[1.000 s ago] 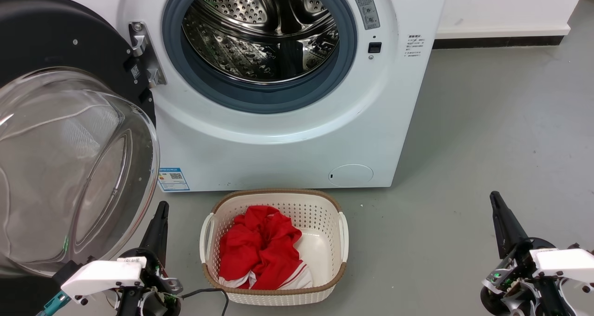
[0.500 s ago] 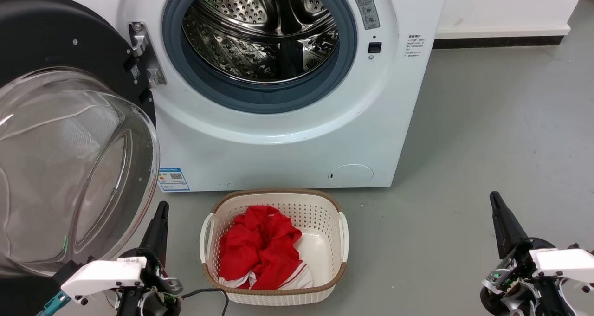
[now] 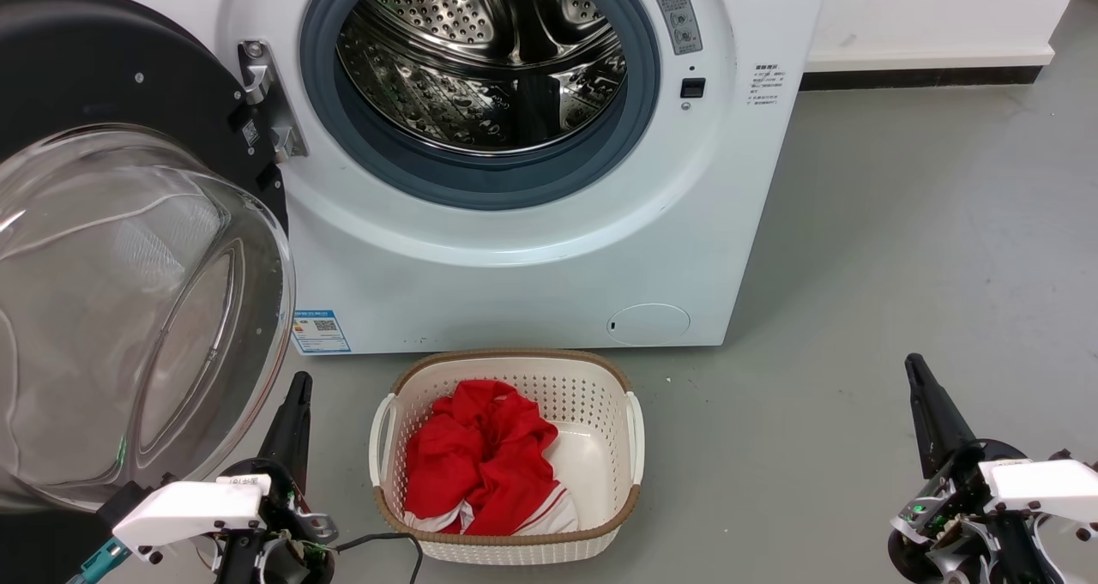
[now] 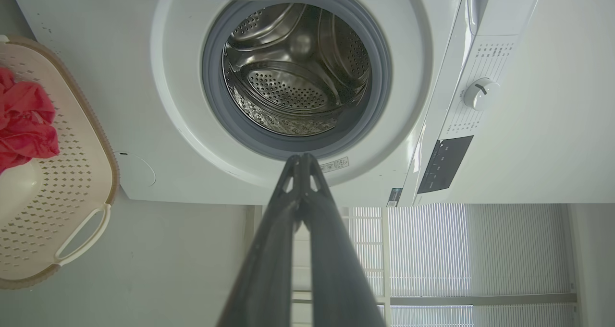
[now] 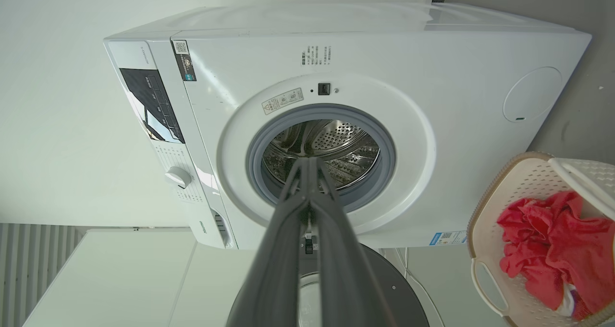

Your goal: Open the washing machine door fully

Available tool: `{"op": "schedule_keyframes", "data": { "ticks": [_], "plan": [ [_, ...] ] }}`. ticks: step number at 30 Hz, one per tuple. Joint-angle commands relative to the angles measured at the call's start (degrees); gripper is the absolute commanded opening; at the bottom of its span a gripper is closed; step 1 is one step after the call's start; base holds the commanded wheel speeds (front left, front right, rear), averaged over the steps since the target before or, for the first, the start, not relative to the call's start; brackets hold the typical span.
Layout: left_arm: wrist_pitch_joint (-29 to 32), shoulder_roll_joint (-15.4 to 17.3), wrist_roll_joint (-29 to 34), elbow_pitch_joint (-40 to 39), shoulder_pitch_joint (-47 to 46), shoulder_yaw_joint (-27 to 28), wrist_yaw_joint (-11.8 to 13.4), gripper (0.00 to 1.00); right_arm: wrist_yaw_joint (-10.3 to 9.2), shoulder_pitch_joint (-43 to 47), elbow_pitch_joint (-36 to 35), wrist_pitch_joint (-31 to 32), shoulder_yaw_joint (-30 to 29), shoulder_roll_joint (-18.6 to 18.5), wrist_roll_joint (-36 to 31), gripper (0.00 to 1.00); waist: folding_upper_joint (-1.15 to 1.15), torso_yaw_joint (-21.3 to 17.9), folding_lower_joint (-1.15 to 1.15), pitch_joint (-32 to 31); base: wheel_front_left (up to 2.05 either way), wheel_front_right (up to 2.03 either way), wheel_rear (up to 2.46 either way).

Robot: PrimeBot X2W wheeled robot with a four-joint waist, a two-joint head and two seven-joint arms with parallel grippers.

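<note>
Grey floor runs up to a pale wall on the far side, and the white washing machine stands against it, its round opening uncovered so that the perforated steel drum and the grey rubber gasket show. The washing machine door hangs from the hinge on the left of that opening and is swung wide out to the left, its clear glass bowl bulging toward the near side. On the floor just in front of the machine sits a cream perforated basket with a crumpled red garment lying in it. Low at the near left, close by the lower edge of the glass bowl, the left claw is clenched on nothing, tips pressed together. At the near right, well apart from the machine, the right claw is likewise clenched and empty.
</note>
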Motion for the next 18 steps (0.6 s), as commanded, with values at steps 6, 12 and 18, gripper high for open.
{"op": "schedule_keyframes", "data": {
  "ticks": [6, 12, 18],
  "plan": [
    [0.1, -0.1, -0.1, 0.0, -0.4, 0.2, -0.2, 0.00, 0.00, -0.8, 0.1, 0.2, -0.2, 0.2, -0.2, 0.00, 0.00, 0.0, 0.00, 0.0, 0.00, 0.00, 0.00],
    [0.1, -0.1, -0.1, 0.0, -0.4, 0.2, -0.2, 0.00, 0.00, -0.8, 0.1, 0.3, -0.3, 0.2, -0.4, 0.00, 0.00, 0.0, 0.00, 0.0, 0.00, 0.00, 0.00],
    [0.1, -0.1, -0.1, 0.0, -0.4, 0.2, -0.2, 0.00, 0.00, -0.8, 0.1, 0.4, -0.4, 0.3, -0.5, 0.00, 0.00, 0.0, 0.00, 0.0, 0.00, 0.00, 0.00]
  ]
}}
